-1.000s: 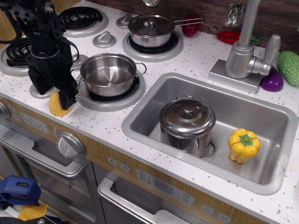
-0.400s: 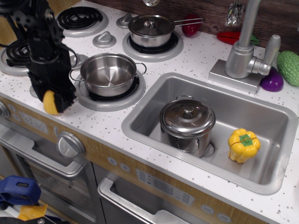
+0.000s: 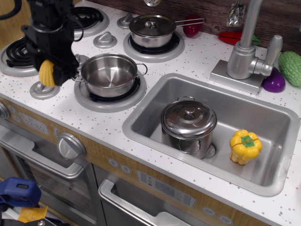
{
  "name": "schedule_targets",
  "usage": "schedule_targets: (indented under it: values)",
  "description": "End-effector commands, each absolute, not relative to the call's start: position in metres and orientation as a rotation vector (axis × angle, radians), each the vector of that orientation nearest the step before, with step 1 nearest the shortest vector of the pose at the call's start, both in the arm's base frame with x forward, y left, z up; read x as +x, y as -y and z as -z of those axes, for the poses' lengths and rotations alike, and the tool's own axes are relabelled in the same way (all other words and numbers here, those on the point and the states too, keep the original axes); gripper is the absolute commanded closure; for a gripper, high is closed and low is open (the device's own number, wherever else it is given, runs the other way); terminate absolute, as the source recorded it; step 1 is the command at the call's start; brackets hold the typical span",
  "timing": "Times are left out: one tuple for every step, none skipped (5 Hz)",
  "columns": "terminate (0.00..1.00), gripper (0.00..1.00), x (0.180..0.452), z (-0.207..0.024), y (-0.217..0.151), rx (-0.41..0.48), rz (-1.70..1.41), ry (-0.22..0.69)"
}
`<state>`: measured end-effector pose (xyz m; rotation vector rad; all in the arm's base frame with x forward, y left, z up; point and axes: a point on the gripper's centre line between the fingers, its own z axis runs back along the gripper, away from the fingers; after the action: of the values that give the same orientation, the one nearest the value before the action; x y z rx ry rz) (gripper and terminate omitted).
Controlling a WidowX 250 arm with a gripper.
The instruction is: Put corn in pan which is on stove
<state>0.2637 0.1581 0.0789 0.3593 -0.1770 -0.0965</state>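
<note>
My black gripper point(image 3: 51, 72) is shut on the yellow corn point(image 3: 46, 73) and holds it in the air above the stove point(image 3: 61, 101), left of the pan. The pan point(image 3: 109, 74) is a shallow shiny steel one with two loop handles. It sits empty on the front right burner. The corn's upper part is hidden by the fingers.
A lidded long-handled saucepan point(image 3: 151, 29) sits on the back right burner. The sink point(image 3: 273, 174) holds a lidded steel pot point(image 3: 188, 125) and a yellow toy pepper point(image 3: 245, 146). A faucet point(image 3: 245, 52) stands behind it. Grey knobs point(image 3: 104, 39) lie between the burners.
The gripper has lifted the corn off the counter's front edge and moved it up and slightly back, to beside the pan's left handle.
</note>
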Motion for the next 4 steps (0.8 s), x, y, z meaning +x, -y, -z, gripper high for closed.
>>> schedule_targets:
  values:
    - [0.0, 1.0, 0.301, -0.103, -0.138, 0.373, 0.19, 0.307]
    - [0.0, 1.0, 0.317, -0.097, -0.127, 0.335, 0.244, 0.326]
    - [0.0, 1.0, 0.329, -0.093, -0.118, 0.305, 0.274, 0.347]
    - [0.0, 1.0, 0.338, -0.082, -0.11, 0.263, 0.29, 0.365]
